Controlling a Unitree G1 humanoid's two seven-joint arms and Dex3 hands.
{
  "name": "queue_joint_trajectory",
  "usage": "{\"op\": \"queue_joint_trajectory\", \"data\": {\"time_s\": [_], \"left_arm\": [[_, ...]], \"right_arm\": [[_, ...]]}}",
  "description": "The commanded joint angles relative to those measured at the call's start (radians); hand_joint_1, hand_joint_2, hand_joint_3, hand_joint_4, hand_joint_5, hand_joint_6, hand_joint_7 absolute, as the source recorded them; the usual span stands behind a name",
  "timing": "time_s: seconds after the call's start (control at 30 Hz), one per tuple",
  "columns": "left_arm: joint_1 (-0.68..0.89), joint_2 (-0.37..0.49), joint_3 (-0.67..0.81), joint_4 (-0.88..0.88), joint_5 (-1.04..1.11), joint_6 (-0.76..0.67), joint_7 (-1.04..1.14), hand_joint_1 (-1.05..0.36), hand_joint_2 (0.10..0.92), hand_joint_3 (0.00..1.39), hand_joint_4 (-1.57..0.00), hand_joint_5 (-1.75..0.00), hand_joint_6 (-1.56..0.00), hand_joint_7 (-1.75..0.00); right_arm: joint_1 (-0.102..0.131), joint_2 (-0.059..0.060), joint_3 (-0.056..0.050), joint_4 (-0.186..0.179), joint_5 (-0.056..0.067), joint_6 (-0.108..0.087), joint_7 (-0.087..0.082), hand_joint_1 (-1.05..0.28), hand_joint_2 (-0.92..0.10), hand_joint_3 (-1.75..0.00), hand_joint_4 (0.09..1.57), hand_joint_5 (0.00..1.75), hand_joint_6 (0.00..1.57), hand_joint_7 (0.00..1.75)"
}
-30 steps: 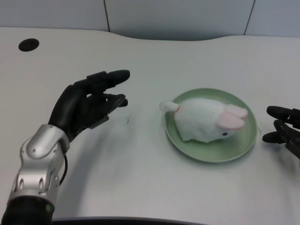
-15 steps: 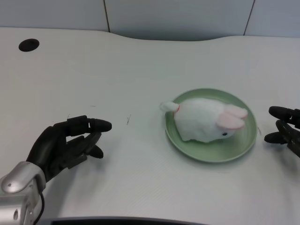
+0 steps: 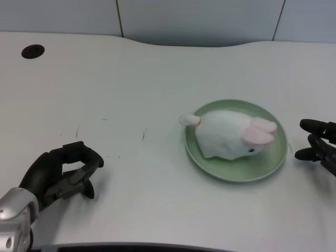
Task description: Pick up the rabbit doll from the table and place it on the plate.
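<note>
1. Resting low at the near left of the tabletop (image 3: 157, 73), the left hand (image 3: 58, 176) had its fingers (image 3: 84, 155) curled in, holding nothing.
2. Rabbit doll (image 3: 228, 135) lay on the green plate (image 3: 273, 163), right of centre, tail end poking over the plate's left rim.
3. Dark round hole (image 3: 32, 51) sat at the far left corner.

The scene is evenly and brightly lit from above. Soft, faint shadows are cast beneath the black many-fingered left hand (image 3: 60, 176) and around the round pale-green plate (image 3: 278, 157). No harsh glare is seen on the matte white table (image 3: 157, 79); focus is fairly sharp throughout.
</note>
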Motion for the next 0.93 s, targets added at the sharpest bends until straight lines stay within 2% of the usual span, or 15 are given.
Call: {"op": "queue_joint_trajectory", "data": {"time_s": [0.03,0.2,0.27,0.3,0.43,0.47,0.53,0.6,0.67,0.73,0.9,0.93], "left_arm": [[-0.001,0.006,0.001,0.043,0.003,0.006,-0.006,-0.48,0.921,0.5,-0.71,-1.75,-0.48,-1.72],[-0.023,0.003,0.003,0.063,-0.006,0.018,-0.005,-0.49,0.921,0.48,-0.69,-1.75,-0.47,-1.72],[-0.028,0.004,-0.005,0.075,0.007,-0.004,0.001,-0.49,0.921,0.48,-0.69,-1.75,-0.47,-1.72],[-0.033,0.004,-0.007,0.084,0.011,-0.01,0.004,-0.49,0.921,0.48,-0.69,-1.75,-0.47,-1.72],[-0.048,0.003,-0.009,0.112,0.011,-0.014,-0.003,-0.5,0.921,0.48,-0.7,-1.75,-0.5,-1.7],[-0.05,0.004,-0.012,0.117,0.015,-0.024,-0.004,-0.49,0.921,0.48,-0.7,-1.75,-0.51,-1.7],[-0.058,0.003,-0.011,0.126,0.014,-0.02,-0.002,-0.5,0.921,0.47,-0.71,-1.75,-0.51,-1.7],[-0.065,0.001,-0.006,0.133,0.008,-0.011,-0.002,-0.51,0.921,0.46,-0.71,-1.75,-0.51,-1.7],[-0.07,-0.002,0.001,0.137,-0.002,-0.005,-0.004,-0.49,0.921,0.45,-0.72,-1.75,-0.52,-1.7],[-0.071,-0.002,0.002,0.142,-0.002,-0.006,-0.004,-0.49,0.921,0.45,-0.73,-1.75,-0.52,-1.71],[-0.079,-0.005,0.01,0.148,-0.013,0.01,-0.001,-0.49,0.921,0.44,-0.76,-1.75,-0.53,-1.71],[-0.081,-0.003,0.011,0.154,-0.014,0.003,-0.007,-0.49,0.921,0.44,-0.76,-1.75,-0.53,-1.71]], "right_arm": [[-0.02,-0.019,-0.013,0.016,0.009,0.018,-0.008,-0.43,-0.92,-0.25,0.73,0.88,0.99,0.0],[-0.03,-0.021,-0.015,0.027,0.007,0.019,-0.013,-0.43,-0.92,-0.26,0.75,0.87,1.0,0.01],[-0.034,-0.022,-0.016,0.031,0.008,0.026,-0.016,-0.43,-0.92,-0.26,0.74,0.87,1.0,0.01],[-0.035,-0.022,-0.014,0.032,0.005,0.025,-0.021,-0.43,-0.92,-0.25,0.74,0.86,1.0,0.01],[-0.038,-0.021,-0.018,0.038,0.01,0.026,-0.017,-0.42,-0.92,-0.26,0.73,0.85,0.99,0.0],[-0.038,-0.021,-0.017,0.039,0.009,0.024,-0.02,-0.42,-0.92,-0.26,0.74,0.85,0.99,0.0],[-0.04,-0.022,-0.01,0.038,-0.002,0.024,-0.036,-0.42,-0.92,-0.26,0.74,0.85,0.99,0.0],[-0.041,-0.022,-0.006,0.037,-0.006,0.027,-0.043,-0.42,-0.92,-0.26,0.75,0.84,0.99,0.0],[-0.043,-0.021,-0.006,0.037,-0.003,0.029,-0.041,-0.41,-0.92,-0.26,0.74,0.83,0.98,0.0],[-0.045,-0.019,-0.011,0.04,0.003,0.03,-0.038,-0.43,-0.92,-0.26,0.75,0.82,0.99,0.01],[-0.046,-0.017,-0.017,0.049,0.007,0.025,-0.036,-0.44,-0.92,-0.25,0.76,0.81,1.0,0.01],[-0.048,-0.016,-0.019,0.048,0.011,0.029,-0.032,-0.44,-0.92,-0.25,0.77,0.81,1.0,0.01]]}}
